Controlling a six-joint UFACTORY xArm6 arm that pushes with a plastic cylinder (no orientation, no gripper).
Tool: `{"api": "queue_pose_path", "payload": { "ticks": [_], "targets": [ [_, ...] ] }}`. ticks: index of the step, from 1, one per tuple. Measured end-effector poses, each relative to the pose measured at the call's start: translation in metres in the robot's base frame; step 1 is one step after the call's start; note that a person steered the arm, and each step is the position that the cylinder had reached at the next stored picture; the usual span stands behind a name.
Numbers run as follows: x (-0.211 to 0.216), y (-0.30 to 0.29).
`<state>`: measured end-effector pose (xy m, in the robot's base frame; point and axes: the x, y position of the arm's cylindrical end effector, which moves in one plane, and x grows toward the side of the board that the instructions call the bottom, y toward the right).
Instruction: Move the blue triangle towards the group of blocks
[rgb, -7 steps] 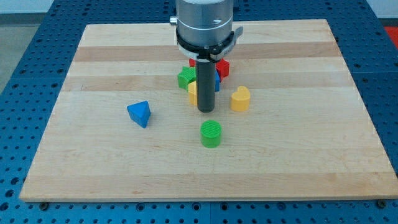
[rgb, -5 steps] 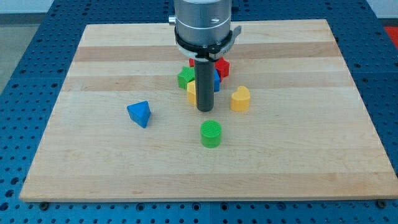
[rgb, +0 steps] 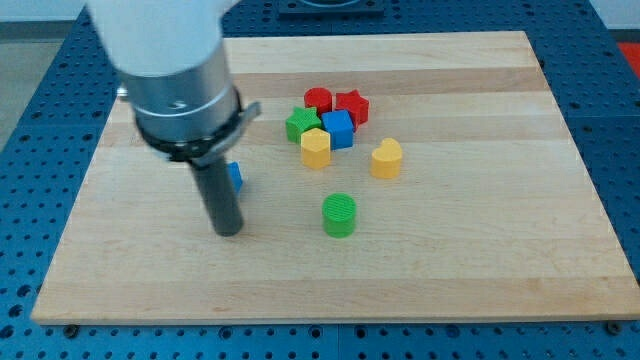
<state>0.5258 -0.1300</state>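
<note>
The blue triangle (rgb: 235, 177) lies on the wooden board at the view's left of centre, mostly hidden behind my rod. My tip (rgb: 228, 231) rests on the board just below the triangle, toward the view's bottom. The group of blocks sits up and to the right: a red cylinder (rgb: 318, 99), a red star (rgb: 351, 106), a green block (rgb: 300, 125), a blue cube (rgb: 338, 129) and a yellow block (rgb: 316, 148), packed close together.
A yellow heart-shaped block (rgb: 386, 158) lies alone to the right of the group. A green cylinder (rgb: 339, 214) stands below the group, to the right of my tip. The board (rgb: 480, 250) lies on a blue perforated table.
My rod has swung from beside the group at centre to the view's left and down, now standing in front of the blue triangle. No block has visibly moved.
</note>
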Motion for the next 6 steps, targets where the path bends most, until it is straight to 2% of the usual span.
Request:
{"api": "queue_pose_path", "payload": {
  "ticks": [2, 6],
  "targets": [
    [-0.036, -0.018],
    [-0.06, -0.008]
  ]
}}
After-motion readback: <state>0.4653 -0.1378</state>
